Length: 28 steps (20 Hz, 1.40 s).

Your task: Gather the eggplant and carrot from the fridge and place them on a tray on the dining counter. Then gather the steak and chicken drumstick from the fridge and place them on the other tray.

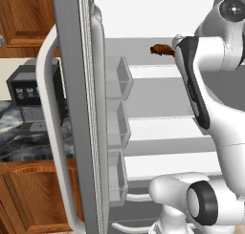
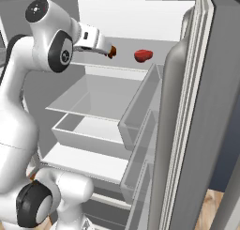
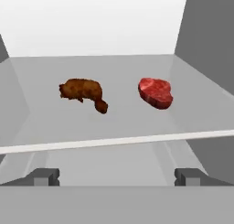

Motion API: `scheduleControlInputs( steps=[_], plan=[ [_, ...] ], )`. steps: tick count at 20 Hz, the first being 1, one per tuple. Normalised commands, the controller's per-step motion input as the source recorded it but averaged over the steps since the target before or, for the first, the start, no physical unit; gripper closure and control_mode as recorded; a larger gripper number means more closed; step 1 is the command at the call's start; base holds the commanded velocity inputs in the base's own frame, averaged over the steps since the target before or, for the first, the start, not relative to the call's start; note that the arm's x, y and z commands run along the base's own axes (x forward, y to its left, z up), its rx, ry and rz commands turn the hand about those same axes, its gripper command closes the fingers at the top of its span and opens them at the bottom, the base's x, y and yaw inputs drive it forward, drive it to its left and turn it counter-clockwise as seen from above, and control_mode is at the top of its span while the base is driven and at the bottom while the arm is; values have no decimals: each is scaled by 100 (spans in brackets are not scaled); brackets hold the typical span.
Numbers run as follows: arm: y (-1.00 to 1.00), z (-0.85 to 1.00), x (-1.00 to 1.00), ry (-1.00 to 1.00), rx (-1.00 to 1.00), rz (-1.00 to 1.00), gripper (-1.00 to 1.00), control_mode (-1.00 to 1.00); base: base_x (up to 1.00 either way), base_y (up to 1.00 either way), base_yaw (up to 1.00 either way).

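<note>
Looking into the open fridge (image 2: 197, 107), the arm reaches toward the top shelf (image 3: 114, 141). Two pieces of meat lie on that shelf, near each other but not touching: the drumstick (image 3: 83, 91) and the steak (image 3: 156, 92).

The pincer (image 3: 117, 176) is released, with its tips spread wide, and it grasps nothing. It sits in front of the shelf edge and a bit lower, apart from both meats.

What could go wrong? The tips are low, so a straight push forward could bump the white shelf edge. The door (image 1: 79, 109) and its bins (image 1: 118, 78) are close beside the arm, and a wide swing could hit them. The meats are close together, so a sloppy reach for one could knock the other. I think the drumstick's thin end may slip out if the pincer grabs there.

In the hand view the drumstick lies flat. Its long line runs slanted, from the fat end farther back on the left to the thin end nearer the pincer on the right. The thin end points toward the shelf's front edge. The steak is flat and rounded, a little wider across than deep, so it points no clear way.
</note>
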Motion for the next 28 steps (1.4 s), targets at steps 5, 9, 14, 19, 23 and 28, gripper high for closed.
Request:
scheduleControlInputs(
  steps=[5, 9, 14, 19, 23, 28],
  plan=[
    [-1, -28, 64, 8, -2, 5, -100, -100, 0, 0, 0],
    [-3, -23, 58, 0, 0, 8, -100, -100, 0, 0, 0],
    [-8, -16, 48, 0, 0, 7, -100, -100, 0, 0, 0],
    [-4, -15, 52, 0, 0, 4, -100, -100, 0, 0, 0],
    [-2, -12, 58, 0, 0, 3, -100, -100, 0, 0, 0],
    [-16, -18, 56, 5, 0, 0, -100, -100, 0, 0, 0]
  ],
)
